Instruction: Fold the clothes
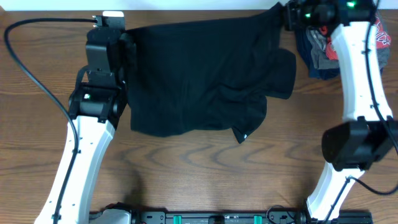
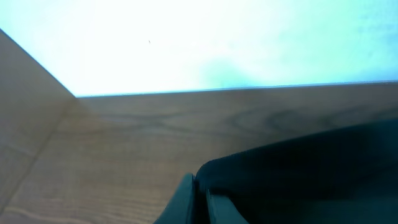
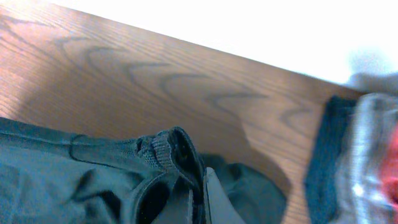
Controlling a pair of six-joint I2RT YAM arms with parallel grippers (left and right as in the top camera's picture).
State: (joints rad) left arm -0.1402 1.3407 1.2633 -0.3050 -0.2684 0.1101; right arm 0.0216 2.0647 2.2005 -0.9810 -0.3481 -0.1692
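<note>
1. Two pinches on one black garment [image 1: 199, 74], hanging dark and rumpled over the far half of the surface [image 1: 186, 180].
2. At far left, on the left arm [image 1: 93, 106]: left jaws closed right down, nipping the garment's left edge near its far corner. From the left wrist, shows as a thin lip of black fabric caught between the tips, high over the wood.
3. Across the middle: hangs in the air between the two grippers, wrinkled toward the right, with a loose flap trailing toward the near side and a small white mark [image 1: 244, 136] at its tip.
4. At upper right, on the right arm [image 1: 354, 68]: right jaws likewise fully closed, gripping a bunched, ribbed hem [image 3: 174, 146] at the garment's far right corner, close to the back edge of the surface.
5. Further right: stack of other folded clothes [image 1: 317, 56], grey and dark blue with red showing, just beside the held corner; cannot tell whether touching it.
6. Judged step: both far corners secured, so set up for the first fold. Fold itself not yet made, by the look of the hanging fabric.
7. Next move, probably: hold both corners up together, keep the edge taut between them, and carry it toward the near side. Needs matched height and pace, or sags in the middle and lands crooked.
8. Watch the right side: steer clear of the stack, and mind the loose flap, likely to tuck under unevenly.
</note>
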